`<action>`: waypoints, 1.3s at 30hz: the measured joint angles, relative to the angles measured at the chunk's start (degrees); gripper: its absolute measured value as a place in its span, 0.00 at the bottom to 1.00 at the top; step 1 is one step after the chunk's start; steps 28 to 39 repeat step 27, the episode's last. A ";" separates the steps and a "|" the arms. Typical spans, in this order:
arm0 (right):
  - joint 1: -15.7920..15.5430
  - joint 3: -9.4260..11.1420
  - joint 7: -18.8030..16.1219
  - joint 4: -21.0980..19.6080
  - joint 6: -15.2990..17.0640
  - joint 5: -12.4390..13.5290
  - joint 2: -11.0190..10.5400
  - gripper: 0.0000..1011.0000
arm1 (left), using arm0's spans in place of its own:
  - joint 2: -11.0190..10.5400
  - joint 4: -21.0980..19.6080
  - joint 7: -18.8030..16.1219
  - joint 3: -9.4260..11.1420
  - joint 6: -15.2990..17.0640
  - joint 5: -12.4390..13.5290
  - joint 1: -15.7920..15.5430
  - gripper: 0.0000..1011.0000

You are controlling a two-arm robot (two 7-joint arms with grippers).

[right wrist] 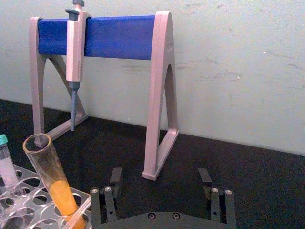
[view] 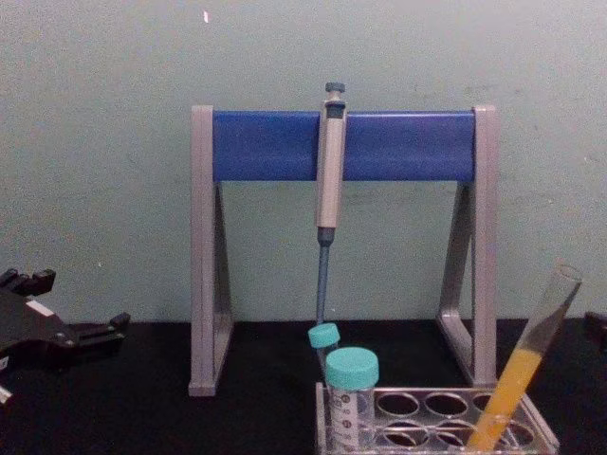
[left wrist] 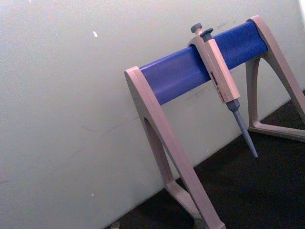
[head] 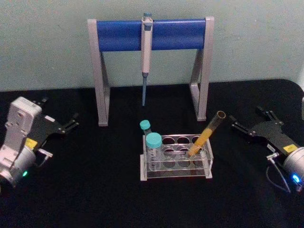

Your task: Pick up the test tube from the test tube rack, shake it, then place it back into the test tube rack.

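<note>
The left gripper (head: 71,121) rested low over the black table (head: 95,190) at the robot's far left, its two dark fingers standing wide apart with nothing between them, pointed inward toward the middle of the table. To its right and farther back stood one grey-and-blue stand (head: 151,34) on two grey legs, with one pipette (head: 146,52) hanging from the blue bar, tip down. Nearer the robot than the stand, about midway between the two grippers and well apart from both, sat the one clear rack (head: 175,159), its top plate pierced by rows of round holes. Three tubes stood in it. At the end of the rack nearer the left gripper were two teal-capped ones: a thin small tube (head: 145,126) at the back and a shorter, wider tube (head: 153,142) just in front of it, both upright. At the end nearer the right gripper stood the one capless test tube (head: 206,135), its rounded bottom in a hole and its open mouth leaning out toward that gripper; orange-yellow liquid filled its lower half. The right gripper (head: 244,122) lay low over the table at the robot's far right, near the leaning mouth of the test tube but not touching it. Its two fingers (right wrist: 116,177) were spread wide, as the right wrist view showed, and held nothing.
</note>
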State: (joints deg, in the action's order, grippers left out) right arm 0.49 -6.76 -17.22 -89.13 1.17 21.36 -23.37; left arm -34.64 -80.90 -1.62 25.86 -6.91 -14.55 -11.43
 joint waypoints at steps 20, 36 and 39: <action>-0.01 -0.01 0.08 -0.04 0.04 0.05 0.00 0.99 | 0.00 0.00 0.00 0.00 0.00 0.00 0.00 0.99; -0.01 -0.01 0.08 -0.04 0.03 0.07 0.00 0.99 | 0.00 0.00 0.00 0.00 0.00 0.00 0.00 0.99; -0.01 -0.01 0.08 -0.04 0.03 0.07 0.00 0.99 | 0.00 0.00 0.00 0.00 0.00 0.00 0.00 0.99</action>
